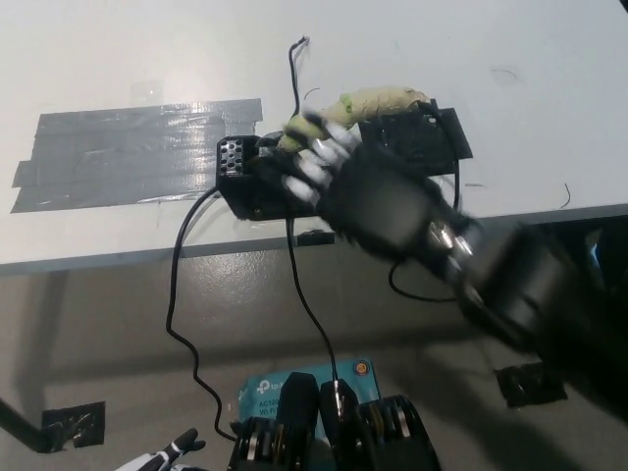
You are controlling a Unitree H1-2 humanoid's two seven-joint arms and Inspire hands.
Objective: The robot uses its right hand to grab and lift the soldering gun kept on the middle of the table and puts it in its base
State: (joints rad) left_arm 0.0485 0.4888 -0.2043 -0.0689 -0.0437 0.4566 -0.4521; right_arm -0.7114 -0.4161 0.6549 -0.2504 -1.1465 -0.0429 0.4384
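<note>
The white table (442, 39) filled the upper part of the view, its front edge running across the middle of the picture. A broad patch of grey tape (118, 157) lay flat on its left part. The black right arm (530, 294) reached in from the lower right, blurred by motion, and the right hand (368, 191) hung over the table's front edge with its pale-tipped fingers (314, 162) spread apart and clasping nothing. The black base (412, 132) sat at the table's near edge, just right of the tape, partly hidden behind the hand. The soldering gun (378, 100) lay across the base's top, its yellowish-green wrapped body slanting from the upper right down toward the fingers; whether the fingertips touched its lower end could not be told through the blur. A black cable (177, 294) ran from the base over the table edge and down toward the floor, where a teal box (270, 388) lay. The white left hand (162, 456) showed only as a sliver at the bottom left, too little of it visible to tell whether it was open or closed.
</note>
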